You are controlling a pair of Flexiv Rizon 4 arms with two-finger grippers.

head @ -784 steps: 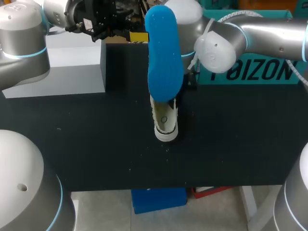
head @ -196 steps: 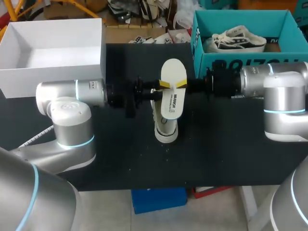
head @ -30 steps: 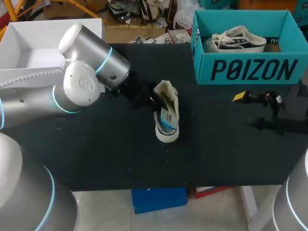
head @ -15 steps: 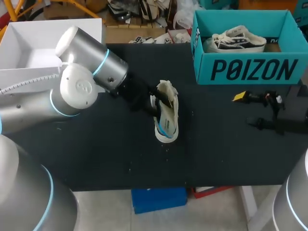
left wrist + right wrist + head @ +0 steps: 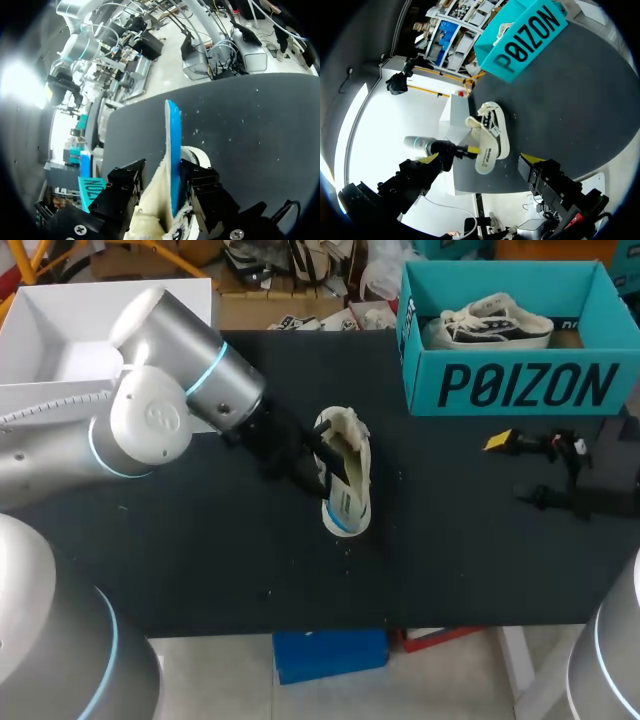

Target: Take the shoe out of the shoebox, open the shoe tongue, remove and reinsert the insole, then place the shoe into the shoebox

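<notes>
Blue foam insole (image 5: 172, 130), light and bendy I judge, stands inside the shoe (image 5: 352, 480). My left hand (image 5: 165, 171) is clamped on its edges.

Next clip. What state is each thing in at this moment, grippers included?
shoe: standing on the table, outside both boxes.
insole: on edge, partly inside the shoe.
left gripper: shut on the insole.
right gripper: open, empty.
teal shoebox: open, second shoe inside.
white box: open.
</notes>
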